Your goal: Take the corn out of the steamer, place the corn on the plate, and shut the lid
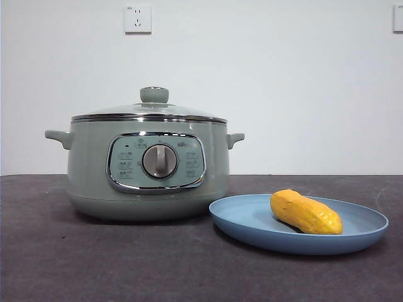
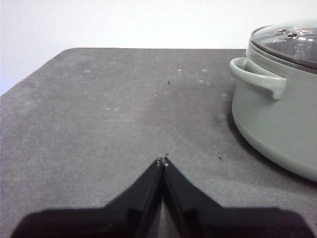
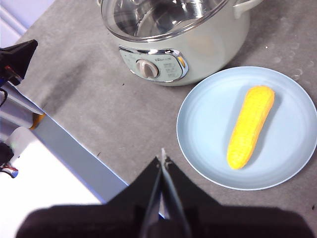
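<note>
The yellow corn (image 1: 306, 212) (image 3: 251, 125) lies on the light-blue plate (image 1: 252, 217) (image 3: 203, 119), to the right of the sage-green steamer (image 1: 148, 167) (image 2: 277, 119) (image 3: 208, 47). The glass lid (image 1: 149, 112) (image 2: 290, 42) (image 3: 158, 17) with its green knob sits closed on the steamer. My left gripper (image 2: 162, 161) is shut and empty, low over bare table to the side of the steamer's handle. My right gripper (image 3: 162, 158) is shut and empty, high above the table near the plate's edge. Neither arm shows in the front view.
The table's front edge (image 3: 74, 144) runs under the right gripper, with white and blue equipment beyond it. A dark clamp-like part (image 3: 17, 54) shows at the side. Two wall sockets (image 1: 138, 19) are on the white wall behind.
</note>
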Controlling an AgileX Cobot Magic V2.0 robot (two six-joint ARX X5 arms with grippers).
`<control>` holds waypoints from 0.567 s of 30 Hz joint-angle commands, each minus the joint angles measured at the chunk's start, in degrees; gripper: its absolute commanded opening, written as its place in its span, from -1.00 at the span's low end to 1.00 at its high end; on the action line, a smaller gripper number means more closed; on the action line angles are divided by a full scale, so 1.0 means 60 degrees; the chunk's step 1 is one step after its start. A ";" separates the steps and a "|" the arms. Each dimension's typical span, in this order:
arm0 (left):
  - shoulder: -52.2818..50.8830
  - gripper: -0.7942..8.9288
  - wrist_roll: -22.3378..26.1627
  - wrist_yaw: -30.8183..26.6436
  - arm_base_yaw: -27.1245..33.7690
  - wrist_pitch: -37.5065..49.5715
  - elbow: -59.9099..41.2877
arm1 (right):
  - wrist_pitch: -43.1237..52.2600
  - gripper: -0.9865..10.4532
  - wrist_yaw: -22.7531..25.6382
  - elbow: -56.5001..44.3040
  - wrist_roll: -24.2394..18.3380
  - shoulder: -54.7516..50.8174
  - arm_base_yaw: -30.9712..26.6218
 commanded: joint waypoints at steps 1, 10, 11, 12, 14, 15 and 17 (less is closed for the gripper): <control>-0.0022 -0.84 -0.0058 -0.0025 0.0029 0.0051 -0.0127 | 0.0164 -0.83 0.0131 0.0025 -0.0612 -0.0135 -0.0087; -0.0022 -0.84 -0.0058 -0.0018 0.0029 0.0051 -0.0127 | 0.2350 -0.83 0.0346 -0.1122 -0.1417 -0.2229 -0.2080; -0.0022 -0.84 -0.0058 -0.0022 0.0029 0.0051 -0.0127 | 0.2663 -0.83 0.0448 -0.1475 -0.1534 -0.2543 -0.2379; -0.0022 -0.84 -0.0058 -0.0022 0.0029 0.0051 -0.0127 | 0.3013 -0.83 0.0561 -0.1825 -0.1570 -0.2809 -0.2612; -0.0022 -0.84 -0.0058 -0.0025 0.0029 0.0051 -0.0127 | 0.4156 -0.83 0.0601 -0.2812 -0.1534 -0.3453 -0.3082; -0.0022 -0.84 -0.0058 -0.0025 0.0029 0.0051 -0.0127 | 0.4685 -0.83 0.0605 -0.3275 -0.1443 -0.3745 -0.3235; -0.0022 -0.84 -0.0058 -0.0025 0.0029 0.0051 -0.0127 | 0.5850 -0.83 0.0608 -0.4364 -0.1173 -0.4411 -0.3483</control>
